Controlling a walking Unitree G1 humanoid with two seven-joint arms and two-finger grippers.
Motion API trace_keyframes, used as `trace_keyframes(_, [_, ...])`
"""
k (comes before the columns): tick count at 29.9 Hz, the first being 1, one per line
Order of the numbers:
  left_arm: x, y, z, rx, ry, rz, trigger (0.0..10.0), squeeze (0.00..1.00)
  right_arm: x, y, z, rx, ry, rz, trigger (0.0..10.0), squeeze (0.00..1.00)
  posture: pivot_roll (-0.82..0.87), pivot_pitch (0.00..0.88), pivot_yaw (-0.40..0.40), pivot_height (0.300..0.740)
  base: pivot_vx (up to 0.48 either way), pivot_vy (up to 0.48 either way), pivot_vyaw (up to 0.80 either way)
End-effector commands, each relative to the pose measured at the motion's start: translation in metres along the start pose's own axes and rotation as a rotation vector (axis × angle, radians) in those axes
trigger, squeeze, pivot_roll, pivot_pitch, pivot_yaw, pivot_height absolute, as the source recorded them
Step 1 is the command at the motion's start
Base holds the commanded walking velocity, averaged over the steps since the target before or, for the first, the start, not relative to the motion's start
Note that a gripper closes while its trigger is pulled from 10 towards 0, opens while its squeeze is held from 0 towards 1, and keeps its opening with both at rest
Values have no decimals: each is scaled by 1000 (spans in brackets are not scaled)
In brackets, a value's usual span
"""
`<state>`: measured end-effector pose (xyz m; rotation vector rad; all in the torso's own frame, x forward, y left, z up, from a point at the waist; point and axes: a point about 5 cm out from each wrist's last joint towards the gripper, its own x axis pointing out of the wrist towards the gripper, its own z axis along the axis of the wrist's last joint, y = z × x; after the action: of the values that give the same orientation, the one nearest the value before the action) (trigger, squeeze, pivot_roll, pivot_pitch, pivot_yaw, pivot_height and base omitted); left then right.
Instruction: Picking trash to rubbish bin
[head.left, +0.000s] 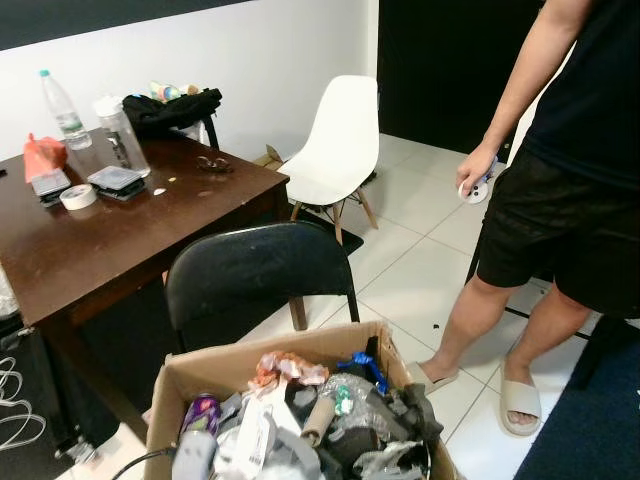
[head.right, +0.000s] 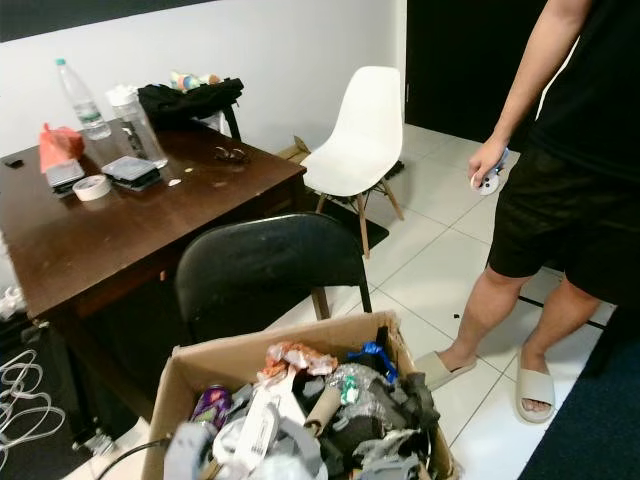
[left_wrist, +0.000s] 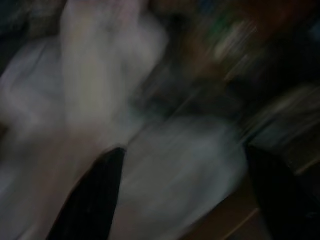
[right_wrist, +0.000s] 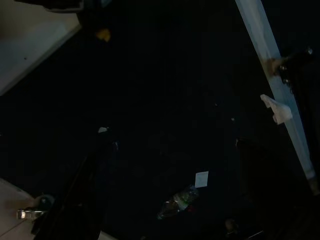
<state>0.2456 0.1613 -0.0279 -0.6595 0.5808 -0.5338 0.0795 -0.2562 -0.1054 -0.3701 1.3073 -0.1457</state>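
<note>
Cardboard box (head.left: 190, 375) brim-full of trash, low in front, serving as bin. Left claw (left_wrist: 182, 192) spread over blurred white litter inside. Risk: heaped pieces spill over rim. Right claw: cannot tell.

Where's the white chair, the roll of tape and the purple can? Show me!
white chair (head.left: 340, 135): left eye view, on its backrest.
roll of tape (head.left: 78, 197): left eye view, on its ring.
purple can (head.right: 211, 405): right eye view, on its side.

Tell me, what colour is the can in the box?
The can is purple, clearest in the right eye view.
</note>
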Motion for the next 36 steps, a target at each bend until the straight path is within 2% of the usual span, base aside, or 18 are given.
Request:
trace_keyframes(1, [-2, -1, 2, -74, -45, -57, 10000, 0, -1, 5, -8, -15, 23, 16, 10000, 0, -273, 121, 107, 740, -375, 0, 0])
trace_keyframes(5, [2, -9, 19, -140, -128, -185, 10000, 0, -1, 4, -7, -18, 21, 16, 10000, 0, -273, 120, 106, 740, -380, 0, 0])
trace_keyframes(10, [4, -15, 28, -159, -170, -270, 10000, 0, -1, 4, -6, -20, 18, 16, 10000, 0, -272, 120, 106, 740, -398, 0, 0])
trace_keyframes(14, [2, -16, 22, -148, -127, -306, 10000, 0, -1, 5, -5, -22, 17, 16, 10000, 0, -270, 122, 108, 740, -480, 0, 0])
trace_keyframes(18, [0, -14, 11, -130, -63, -274, 10000, 0, -1, 5, -5, -22, 17, 17, 10000, 0, -271, 123, 109, 740, -369, 0, 0])
trace_keyframes(21, [-3, -10, -1, -78, 11, -219, 10000, 0, -1, 5, -5, -21, 17, 18, 10000, 0, -270, 124, 111, 740, -354, 0, 0])
trace_keyframes(22, [-6, -6, -11, -40, 77, -174, 10000, 0, -1, 6, -5, -21, 17, 19, 10000, 0, -268, 124, 111, 740, -277, 0, 0])
trace_keyframes(23, [-6, -6, -11, -40, 77, -174, 10000, 0, -1, 6, -5, -21, 17, 19, 10000, 0, -268, 124, 111, 740, -277, 0, 0])
trace_keyframes(24, [-10, 0, -24, 17, 165, -85, 10000, 0, -1, 6, -5, -21, 17, 20, 10000, 0, -265, 125, 111, 740, 0, 0, 0])
trace_keyframes(25, [-10, 0, -24, 17, 165, -85, 10000, 0, -1, 6, -5, -21, 17, 20, 10000, 0, -265, 125, 111, 740, 0, 0, 0])
trace_keyframes(26, [-22, 11, -46, 145, 307, 75, 10000, 0, -1, 7, -4, -22, 16, 23, 10000, 0, -265, 124, 114, 740, 0, 0, 0])
trace_keyframes(28, [-22, 11, -46, 145, 307, 75, 10000, 0, -1, 7, -4, -22, 16, 23, 10000, 0, -265, 124, 114, 740, 0, 0, 0])
trace_keyframes(30, [-35, 21, -61, 215, 395, 188, 10000, 0, -1, 8, -3, -21, 14, 26, 10000, 0, -265, 121, 115, 740, 0, 0, 0])
trace_keyframes(32, [-40, 24, -66, 242, 422, 223, 10000, 0, -1, 9, -3, -21, 14, 26, 10000, 0, -265, 121, 115, 740, 0, 0, 0])
trace_keyframes(33, [-48, 30, -73, 296, 483, 289, 10000, 0, -1, 9, -3, -21, 14, 27, 10000, 0, -265, 121, 115, 740, 0, 0, 0])
trace_keyframes(34, [-48, 30, -73, 296, 483, 289, 10000, 0, -1, 9, -3, -21, 14, 27, 10000, 0, -265, 121, 115, 740, 0, 0, 0])
trace_keyframes(36, [-66, 39, -88, 381, 602, 403, 10000, 0, -1, 10, -2, -22, 13, 27, 10000, 0, -266, 118, 115, 740, 0, 0, 0])
